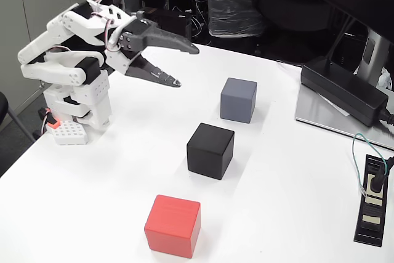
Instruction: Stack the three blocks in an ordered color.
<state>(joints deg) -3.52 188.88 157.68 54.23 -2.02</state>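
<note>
The gripper (188, 64) hung wide open and empty at the table's (289, 170) left; blue-grey cube (239, 100), black cube (210, 150) and red cube (173, 225) sat apart, nothing between; power brick (343, 89) lay right

- Red block (173, 226): plain matte red.
- Black block (210, 150): plain matte black.
- Blue-grey block (239, 100): uniform blue-grey.
- Arm (71, 66): white shells, black motors.
- Gripper (186, 64): black fingers.
- Table (289, 201): plain white.
- Power brick (345, 90): black.

Your hand (188, 64) hangs spread and empty — red block (173, 225), black block (210, 150), blue-grey block (239, 100) sit apart on the counter (289, 177).
</note>
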